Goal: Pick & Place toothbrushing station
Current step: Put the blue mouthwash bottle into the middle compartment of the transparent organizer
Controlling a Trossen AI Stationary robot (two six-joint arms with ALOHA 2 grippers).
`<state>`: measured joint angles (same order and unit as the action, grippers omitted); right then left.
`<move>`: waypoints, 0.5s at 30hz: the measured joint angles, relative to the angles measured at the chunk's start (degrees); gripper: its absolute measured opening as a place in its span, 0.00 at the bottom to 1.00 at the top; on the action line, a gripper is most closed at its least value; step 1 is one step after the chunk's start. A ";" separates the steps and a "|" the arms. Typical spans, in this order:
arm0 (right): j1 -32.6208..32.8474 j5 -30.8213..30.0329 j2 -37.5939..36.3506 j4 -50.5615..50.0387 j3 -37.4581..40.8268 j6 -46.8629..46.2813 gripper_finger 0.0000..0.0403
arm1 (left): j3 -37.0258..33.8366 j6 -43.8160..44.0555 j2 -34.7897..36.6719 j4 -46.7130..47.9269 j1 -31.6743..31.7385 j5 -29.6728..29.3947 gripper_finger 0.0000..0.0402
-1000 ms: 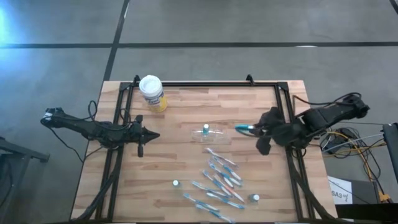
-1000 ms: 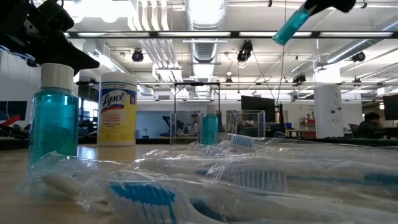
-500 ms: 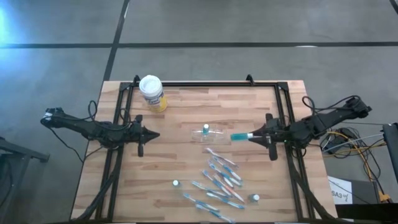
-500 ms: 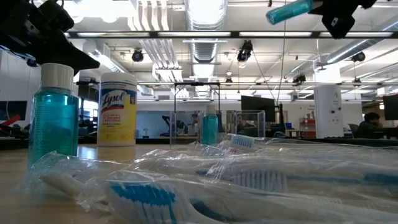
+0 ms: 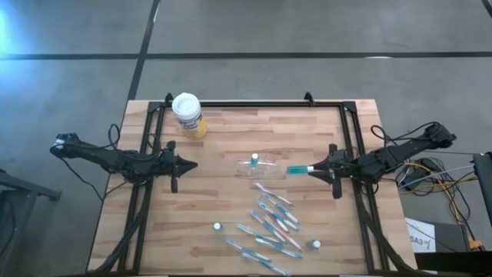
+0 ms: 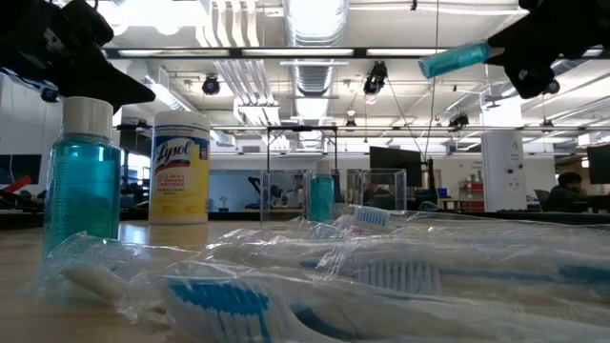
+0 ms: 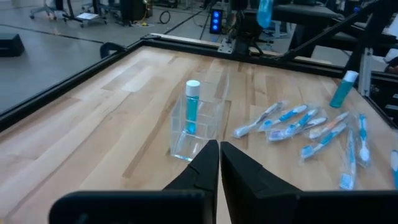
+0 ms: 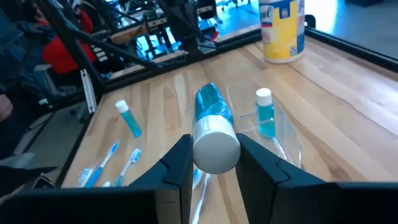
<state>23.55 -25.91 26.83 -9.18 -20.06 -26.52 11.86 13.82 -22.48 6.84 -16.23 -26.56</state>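
The right pincer [image 5: 314, 170] holds a small clear tube of blue liquid with a white round cap [image 5: 297, 170] lying level in the air above the right half of the wooden tabletop [image 5: 223, 208], its two dark fingers [image 8: 177, 163] clamped on the capped end. The tube's far end points toward a small clear plastic container [image 5: 261, 167] near the tabletop's middle, in which a second blue tube [image 7: 191, 114] stands upright. Nearer the front edge, a loose scatter of thin blue-and-white toothbrushes in clear wrappers [image 5: 273, 223] lies spread on the wood, with one white-capped tube [image 5: 217, 227] standing to its left and another [image 5: 315, 245] at its right. A yellow canister with a white lid [image 5: 187, 114] stands at the far left corner. The left pincer [image 7: 219, 171] hovers over the left side of the tabletop, its fingers drawn together with only a thin slit between them and nothing in them.
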 joint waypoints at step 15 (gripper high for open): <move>-6.84 2.34 12.01 -14.35 -18.90 4.43 0.21 | 0.00 0.03 0.00 -0.14 0.00 -3.54 0.05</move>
<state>16.71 -23.57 38.84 -23.53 -38.95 -22.09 11.86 13.85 -22.48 6.70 -16.23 -30.11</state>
